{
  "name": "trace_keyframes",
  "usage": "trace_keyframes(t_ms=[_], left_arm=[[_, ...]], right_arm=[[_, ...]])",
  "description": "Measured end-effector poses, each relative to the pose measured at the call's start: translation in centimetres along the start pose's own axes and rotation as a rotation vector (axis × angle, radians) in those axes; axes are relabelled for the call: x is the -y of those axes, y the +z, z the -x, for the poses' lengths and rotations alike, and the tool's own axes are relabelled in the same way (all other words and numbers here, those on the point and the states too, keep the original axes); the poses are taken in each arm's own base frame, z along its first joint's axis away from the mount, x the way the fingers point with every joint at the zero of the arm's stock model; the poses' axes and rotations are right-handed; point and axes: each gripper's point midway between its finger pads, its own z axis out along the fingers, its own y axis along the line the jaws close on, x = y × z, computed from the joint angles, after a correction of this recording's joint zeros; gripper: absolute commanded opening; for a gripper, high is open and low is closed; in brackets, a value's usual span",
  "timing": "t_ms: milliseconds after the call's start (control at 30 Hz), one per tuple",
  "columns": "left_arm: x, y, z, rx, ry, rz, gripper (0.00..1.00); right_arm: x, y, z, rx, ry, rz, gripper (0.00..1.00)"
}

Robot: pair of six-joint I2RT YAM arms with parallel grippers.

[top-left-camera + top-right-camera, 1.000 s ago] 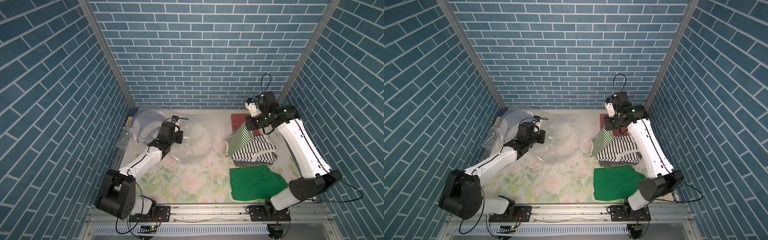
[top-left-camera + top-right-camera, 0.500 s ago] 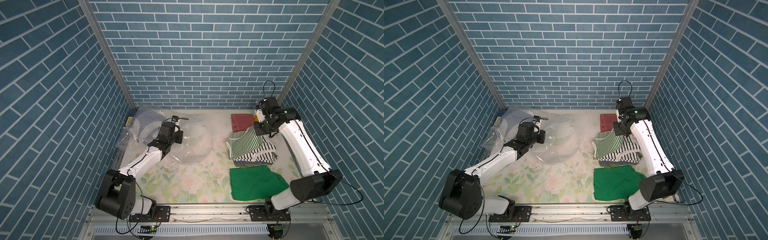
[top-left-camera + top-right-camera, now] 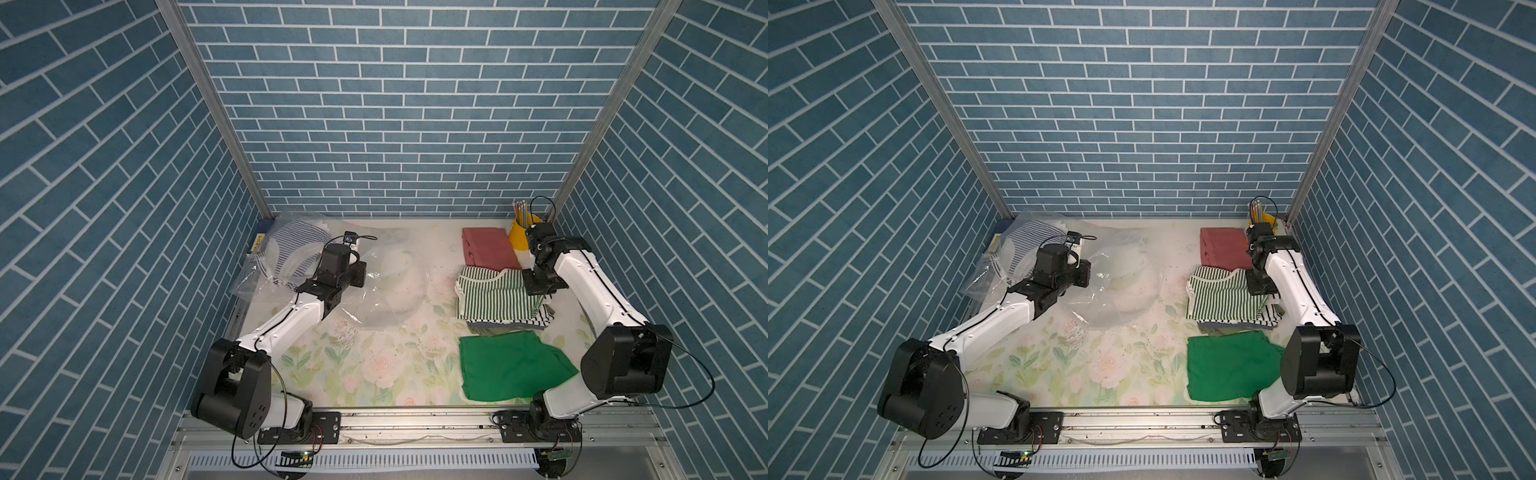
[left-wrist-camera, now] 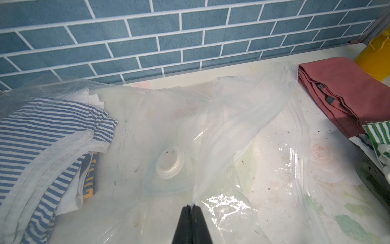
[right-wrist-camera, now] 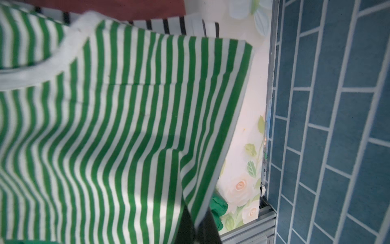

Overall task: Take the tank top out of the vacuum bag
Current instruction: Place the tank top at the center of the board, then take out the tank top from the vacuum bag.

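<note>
The green-and-white striped tank top lies outside the bag, spread over a stack of folded clothes on the right side of the table. My right gripper is shut on the tank top's right edge. The clear vacuum bag lies crumpled at the left and middle. Its white valve faces up. My left gripper is shut on a fold of the bag's film. Blue-striped clothes remain inside the bag.
A folded red garment lies behind the stack, and a green one lies in front of it. A black-striped garment sits under the tank top. A yellow cup of pencils stands in the back right corner. Brick walls close three sides.
My right gripper has carried the tank top rightward and down, so it went from hanging raised to lying across the stack. The left arm and the bag have not moved.
</note>
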Motion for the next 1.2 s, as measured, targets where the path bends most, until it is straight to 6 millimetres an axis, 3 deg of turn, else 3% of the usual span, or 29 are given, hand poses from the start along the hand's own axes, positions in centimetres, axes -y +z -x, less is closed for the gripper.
trace_keyframes(t_ms=[67, 200, 267, 333, 467, 533, 633, 867, 1067, 1200], left_arm=[[0.0, 0.0, 0.0, 0.0, 0.0, 0.0, 0.01], [0.0, 0.0, 0.0, 0.0, 0.0, 0.0, 0.01], [0.0, 0.0, 0.0, 0.0, 0.0, 0.0, 0.01], [0.0, 0.0, 0.0, 0.0, 0.0, 0.0, 0.01], [0.0, 0.0, 0.0, 0.0, -0.001, -0.001, 0.01], [0.1, 0.0, 0.0, 0.0, -0.001, -0.006, 0.01], [0.2, 0.0, 0.0, 0.0, -0.001, -0.011, 0.01], [1.8, -0.7, -0.1, -0.012, 0.025, -0.042, 0.01], [4.0, -2.0, 2.0, 0.022, 0.048, -0.086, 0.01], [5.9, -2.6, 2.7, 0.029, 0.065, -0.121, 0.0]], right_arm=[[0.3, 1.0, -0.3, -0.013, 0.015, -0.006, 0.13], [0.8, 1.8, 0.0, 0.002, 0.043, -0.025, 0.66], [1.0, 1.4, 0.7, 0.051, 0.056, -0.028, 0.74], [1.3, 0.2, 1.5, 0.128, 0.083, -0.017, 0.74], [0.7, -4.7, 3.5, 0.387, 0.151, 0.116, 0.71], [-0.4, -7.4, 4.4, 0.526, 0.173, 0.233, 0.71], [-2.9, -9.6, 5.0, 0.649, 0.179, 0.409, 0.71], [-12.4, -10.8, 4.3, 0.713, 0.117, 0.754, 0.7], [-19.1, -11.9, 3.2, 0.723, 0.126, 0.945, 0.68], [-23.7, -11.2, 2.8, 0.689, 0.154, 1.029, 0.67]])
